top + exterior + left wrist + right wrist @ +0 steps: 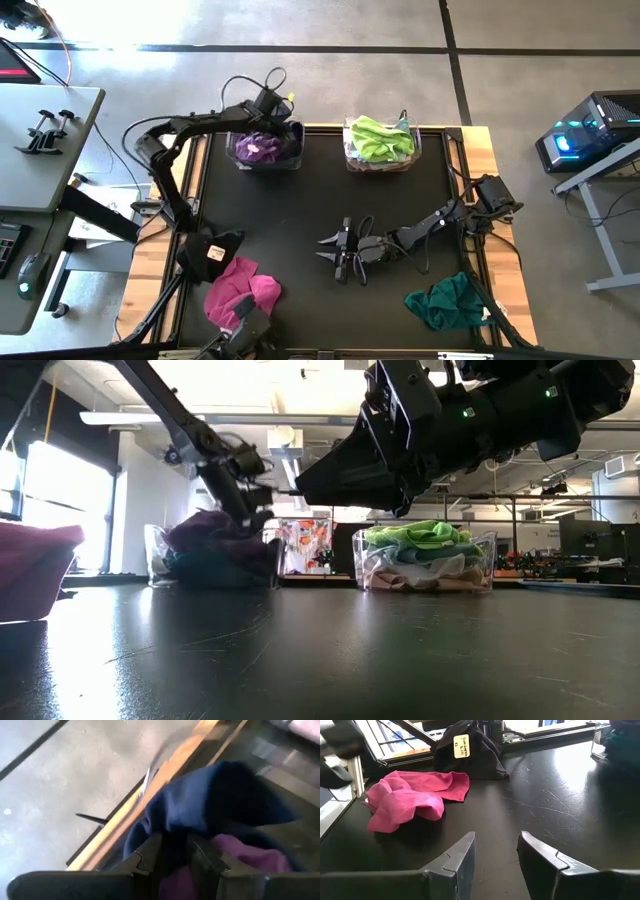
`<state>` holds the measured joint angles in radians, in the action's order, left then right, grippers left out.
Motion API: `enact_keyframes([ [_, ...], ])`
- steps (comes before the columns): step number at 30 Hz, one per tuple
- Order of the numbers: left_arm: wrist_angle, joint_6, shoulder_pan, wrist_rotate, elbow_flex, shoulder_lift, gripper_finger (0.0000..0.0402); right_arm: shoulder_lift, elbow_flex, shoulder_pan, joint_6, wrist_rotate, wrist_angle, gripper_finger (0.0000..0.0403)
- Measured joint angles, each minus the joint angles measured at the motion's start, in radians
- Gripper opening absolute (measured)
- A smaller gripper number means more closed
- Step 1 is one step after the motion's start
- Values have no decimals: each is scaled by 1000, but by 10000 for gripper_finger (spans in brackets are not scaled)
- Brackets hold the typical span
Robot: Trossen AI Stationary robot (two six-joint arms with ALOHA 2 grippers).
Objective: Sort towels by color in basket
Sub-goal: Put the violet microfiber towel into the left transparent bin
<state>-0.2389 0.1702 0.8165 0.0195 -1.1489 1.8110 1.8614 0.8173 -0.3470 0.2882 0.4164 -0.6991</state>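
Note:
My left gripper [265, 122] reaches over the left clear basket [233, 152] at the table's far edge and is shut on a navy towel [200, 800]. That basket holds purple [262, 147] and dark cloths. The right clear basket [349, 152] holds lime green towels [382, 138] on paler ones [420, 568]. My right gripper [337, 252] hovers open over the table's middle, touching nothing. A magenta towel [242, 290], a black towel with a label [214, 250] and a teal towel [448, 303] lie crumpled on the near part of the table. My left gripper pinches a fold of the navy towel [172, 837] between its two fingers [150, 857], coming down over the left basket. The rest of the navy cloth bunches beyond the fingers over the purple cloth [250, 857] in the basket. How many layers it has, I cannot tell.
The black table mat [300, 210] has wooden side rails [485, 150]. Bare mat lies between the baskets and the near towels. A grey desk [50, 140] stands off the left side and a lit computer case [590, 130] off the right.

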Motion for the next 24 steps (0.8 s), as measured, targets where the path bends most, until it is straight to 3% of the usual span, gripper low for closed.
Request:
enact_keyframes([
  [9, -193, -8, -14, 1, -38, -170, 74, 0, 0, 0, 0, 0, 0, 138],
  [17, 107, -46, -15, -4, 26, -135, 74, 0, 0, 0, -1, 0, 0, 138],
  [24, 171, -62, -34, -6, 64, 5, 74, 0, 0, 0, 0, 0, 8, 138],
])
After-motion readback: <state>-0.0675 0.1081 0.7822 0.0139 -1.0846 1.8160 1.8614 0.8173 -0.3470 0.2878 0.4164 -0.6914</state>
